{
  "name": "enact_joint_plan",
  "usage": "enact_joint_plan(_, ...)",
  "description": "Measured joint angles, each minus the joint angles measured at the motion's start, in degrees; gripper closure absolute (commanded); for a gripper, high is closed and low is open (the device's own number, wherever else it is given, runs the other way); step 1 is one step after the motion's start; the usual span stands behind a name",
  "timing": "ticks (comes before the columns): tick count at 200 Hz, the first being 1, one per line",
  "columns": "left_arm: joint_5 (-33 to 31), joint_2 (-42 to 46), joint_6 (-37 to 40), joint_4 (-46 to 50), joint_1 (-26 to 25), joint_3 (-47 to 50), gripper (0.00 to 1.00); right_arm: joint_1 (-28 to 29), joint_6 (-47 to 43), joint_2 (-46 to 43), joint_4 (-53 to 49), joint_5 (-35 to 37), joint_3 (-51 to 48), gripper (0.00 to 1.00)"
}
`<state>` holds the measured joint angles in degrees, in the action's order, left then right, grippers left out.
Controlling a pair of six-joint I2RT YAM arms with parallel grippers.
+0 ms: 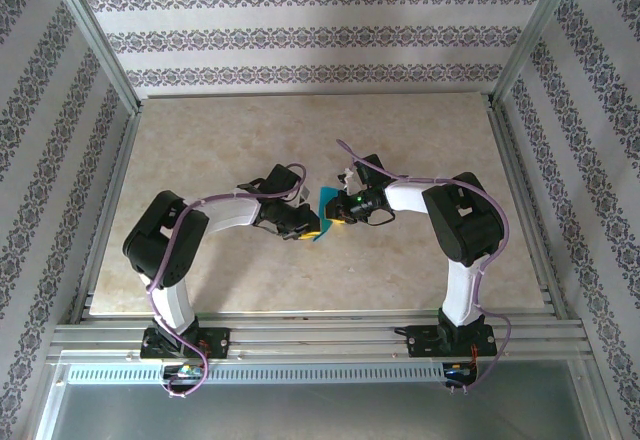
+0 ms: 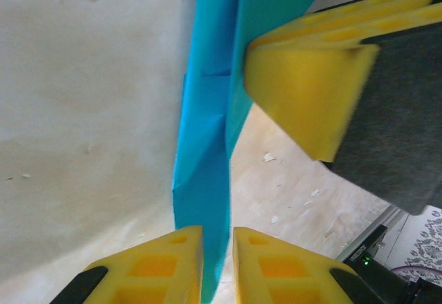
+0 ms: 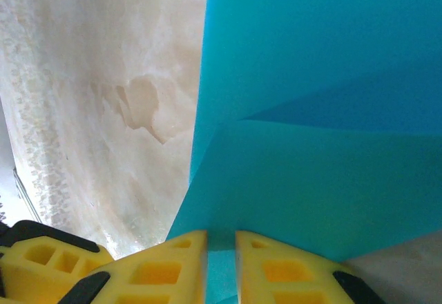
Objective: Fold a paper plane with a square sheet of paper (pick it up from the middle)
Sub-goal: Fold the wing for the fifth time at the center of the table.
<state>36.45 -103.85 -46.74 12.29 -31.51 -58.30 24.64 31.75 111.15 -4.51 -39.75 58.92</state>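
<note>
Fingers around the paper [image 1: 325, 211] from both sides, the two hands meet near the middle of the table [image 1: 230, 130]. The left hand [image 1: 303, 228] is on the left and slightly nearer the bases, the right hand [image 1: 338, 212] on the right. The teal piece sits right between them, so neither arm is nearer.

Left wrist view: left hand [image 2: 217, 249] closing on the paper [image 2: 206, 145], which runs straight away from its fingertips as a narrow strip of folded layers, seen almost edge-on. The right hand's yellow finger [image 2: 304, 83] meets the same strip further along, from the side.

Right wrist view: right hand [image 3: 221, 242] slightly open at an edge of the paper [image 3: 318, 179], broad face spread ahead, diagonal crease showing.

Looks part-folded, not yet a plane. Can't tell if the paper touches the table. Both hands sit along one long axis, so I'd guess the next fold has to work along that line.
</note>
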Motion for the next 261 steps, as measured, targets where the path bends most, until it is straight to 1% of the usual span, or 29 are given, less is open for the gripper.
enact_joint_plan(26,0.0,-0.74,0.2,0.44,-0.04,-0.11,0.89,0.0,0.0,0.0,0.0,0.02,0.0,0.81)
enact_joint_plan(122,0.0,-1.29,0.2,0.5,-1.2,-0.61,0.97,0.0,0.02,0.0,0.0,0.09,0.0,0.81)
enact_joint_plan(190,0.02,-2.43,0.24,0.55,-1.55,-0.96,0.98,0.0,0.02,0.0,0.02,0.26,0.0,0.81)
enact_joint_plan(261,-0.04,-3.37,0.37,0.57,-2.1,-1.33,0.96,0.0,0.07,0.0,0.11,0.24,-0.04,0.8)
